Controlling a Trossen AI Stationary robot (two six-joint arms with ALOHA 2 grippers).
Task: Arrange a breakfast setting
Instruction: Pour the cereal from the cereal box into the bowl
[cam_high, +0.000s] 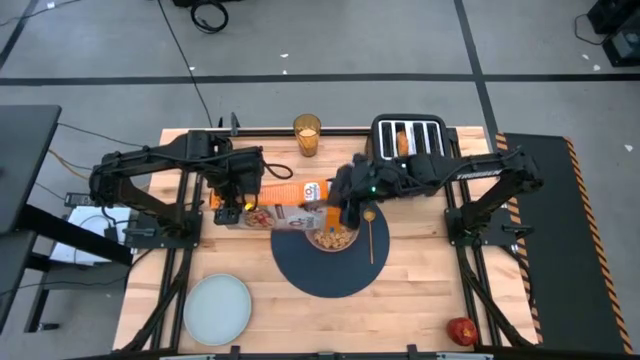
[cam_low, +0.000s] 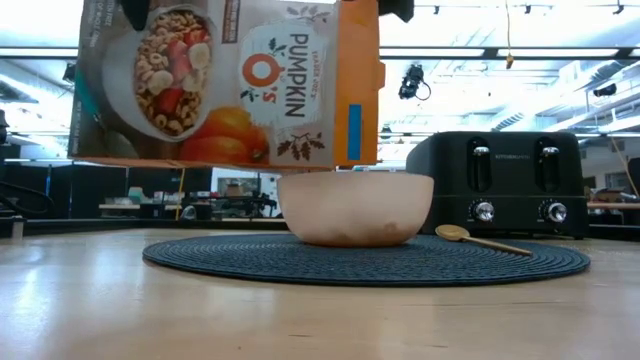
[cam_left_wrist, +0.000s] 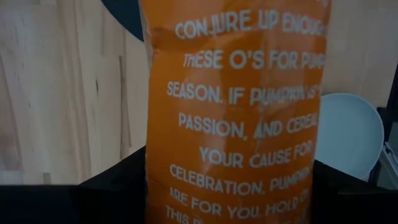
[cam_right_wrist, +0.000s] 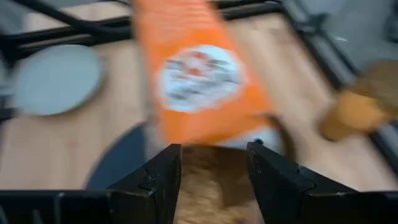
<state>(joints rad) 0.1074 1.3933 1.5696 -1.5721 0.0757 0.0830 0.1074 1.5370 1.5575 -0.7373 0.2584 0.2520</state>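
The left pincer (cam_high: 232, 205) clamps a cereal box (cam_high: 285, 205) sideways above the bowl (cam_high: 332, 238) on the mat (cam_high: 325, 275) at mid-tabletop, as if pouring. The right pincer (cam_high: 347, 205), half-open, hovers over the bowl, holding nothing. Plate (cam_high: 217, 308) and apple (cam_high: 461, 330) wait along the roomier front edge.

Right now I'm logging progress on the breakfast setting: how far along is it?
Done: bowl with cereal in it and gold spoon sit on the dark-blue mat. In hand: the left claw holds the cereal box over the bowl, right claw at its top. Left: plate, apple, juice glass and toast in the toaster.
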